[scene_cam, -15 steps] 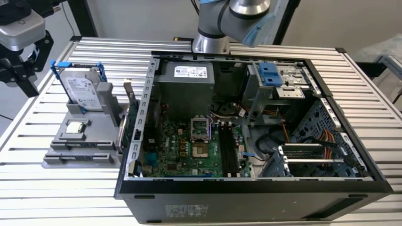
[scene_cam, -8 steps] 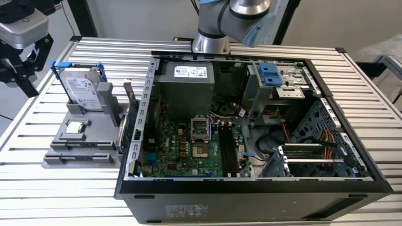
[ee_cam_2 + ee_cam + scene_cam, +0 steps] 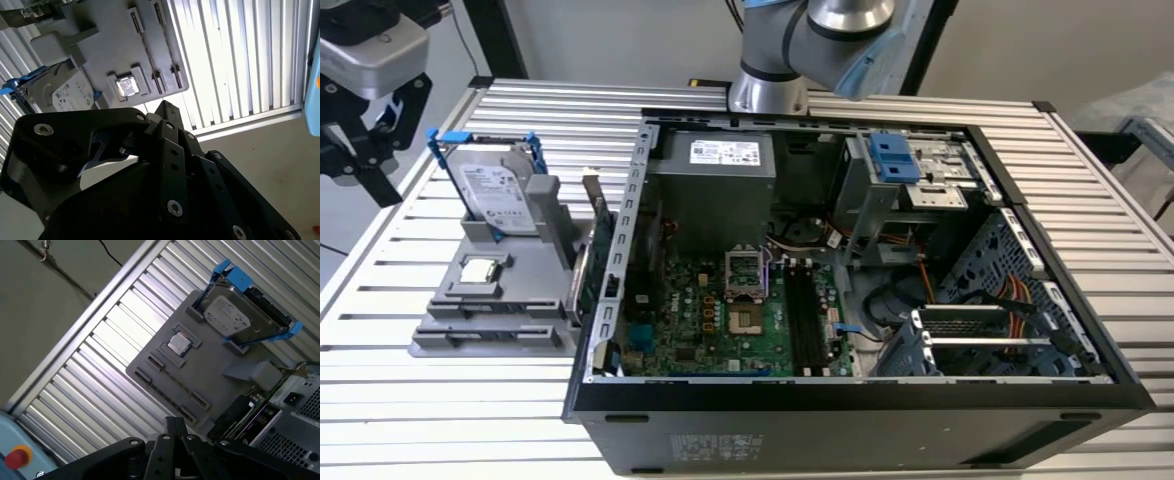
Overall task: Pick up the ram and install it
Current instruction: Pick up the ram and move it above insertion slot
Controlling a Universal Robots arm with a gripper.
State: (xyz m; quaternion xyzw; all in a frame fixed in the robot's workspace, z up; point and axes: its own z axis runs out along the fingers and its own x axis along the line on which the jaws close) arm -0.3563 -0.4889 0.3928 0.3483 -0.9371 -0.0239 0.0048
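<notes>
Exterior view: gripper point(image 3: 363, 150) held upper left, well apart from ram point(image 3: 603, 288) left of centre; grip state cannot be told. Ram best clamped squarely across thin faces.

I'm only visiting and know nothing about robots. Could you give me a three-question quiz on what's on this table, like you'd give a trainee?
1. True or false: the hard drive lies flat inside the computer case.
2. Which of these rests on the grey holder next to the hard drive? A) a small square processor chip B) a screwdriver C) a cooling fan
3. Fill in: in the exterior view, the gripper hangs off the case's ____ side, near the holder.

Key
1. False: it stands upright in the holder, outside the case.
2. A
3. Left (the exterior view's left).
</notes>
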